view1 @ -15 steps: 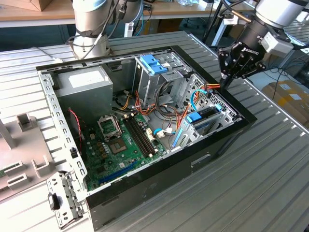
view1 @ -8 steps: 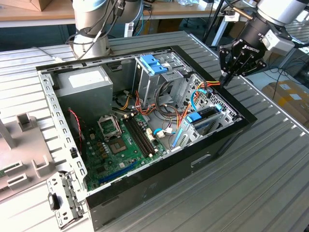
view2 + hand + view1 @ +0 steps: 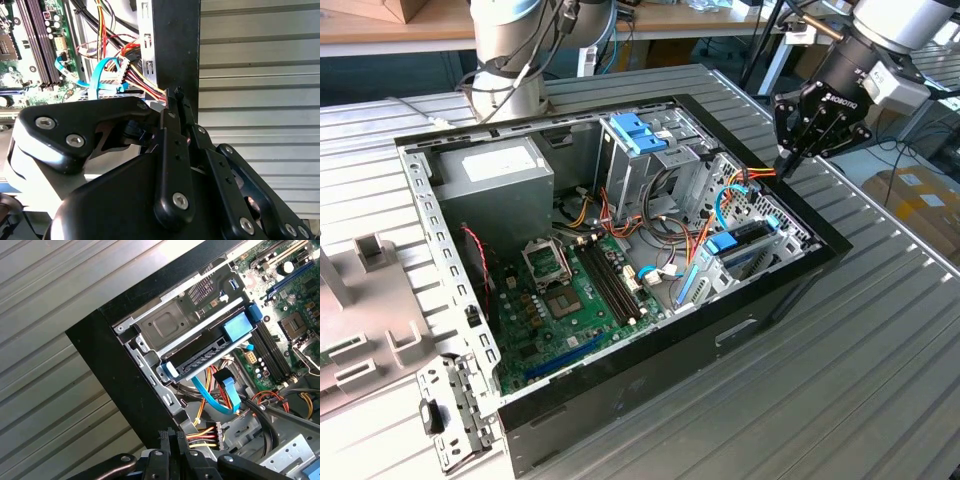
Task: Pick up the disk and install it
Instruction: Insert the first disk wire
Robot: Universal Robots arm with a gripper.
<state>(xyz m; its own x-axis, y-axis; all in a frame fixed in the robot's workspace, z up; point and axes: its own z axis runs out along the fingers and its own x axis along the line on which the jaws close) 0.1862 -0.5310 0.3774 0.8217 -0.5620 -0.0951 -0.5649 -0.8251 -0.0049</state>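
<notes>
Silver disk [image 3: 200, 347]: already lying in the drive bay inside the computer case [image 3: 790, 285], blue rails at its sides.
End effector [image 3: 787, 165]: fingers together, holding some power cables, just above the case edge.
Advice: check the disk is fully seated.

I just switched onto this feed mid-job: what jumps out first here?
The open computer case lies on its side on the metal table, its green circuit board exposed. The gripper, shut on some power cables, hovers over the case's edge on the exterior view's right. Nearby, the disk sits in its bay.
</notes>
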